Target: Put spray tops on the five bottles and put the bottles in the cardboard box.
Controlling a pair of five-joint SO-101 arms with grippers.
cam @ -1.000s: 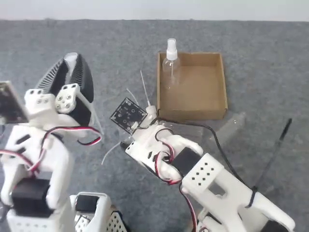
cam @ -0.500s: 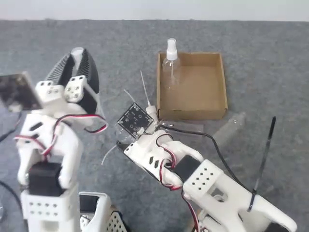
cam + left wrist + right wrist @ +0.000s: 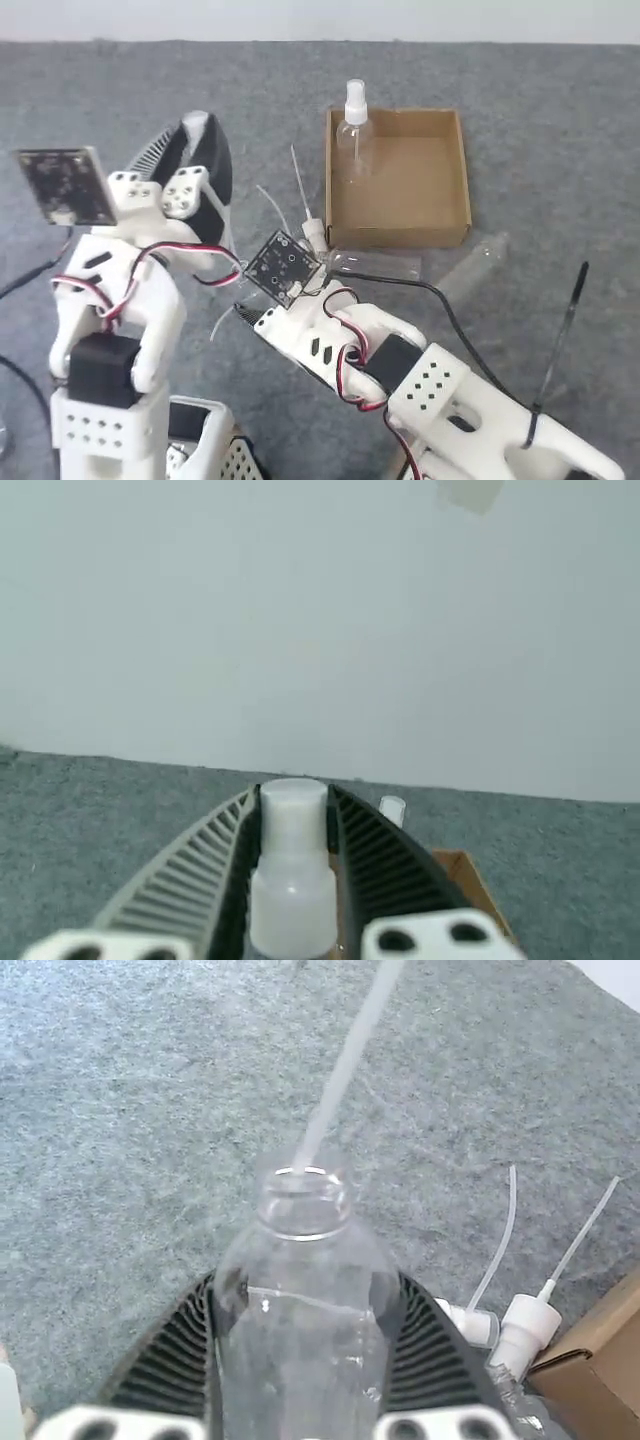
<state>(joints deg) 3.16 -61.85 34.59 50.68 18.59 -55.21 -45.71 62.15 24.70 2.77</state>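
My left gripper [image 3: 196, 132] is raised over the left of the table and shut on a white spray top [image 3: 291, 872]. Its thin dip tube [image 3: 345, 1060] slants down into the mouth of a clear bottle [image 3: 300, 1300]. My right gripper [image 3: 305, 1295] is shut on that bottle, low in front of the cardboard box [image 3: 440, 215]. In the box's far left corner stands a capped bottle [image 3: 354, 130]. Two loose spray tops [image 3: 522, 1322] with tubes lie by the box's near left corner.
Two clear uncapped bottles [image 3: 385, 263] [image 3: 478, 260] lie on the grey carpet in front of the box. A black cable and a thin black strap [image 3: 560, 330] run along the right arm. Open carpet stretches behind the left gripper.
The left arm has swung right with the spray top, closer to the right gripper. The right gripper with the bottle has drawn back a little toward the front.
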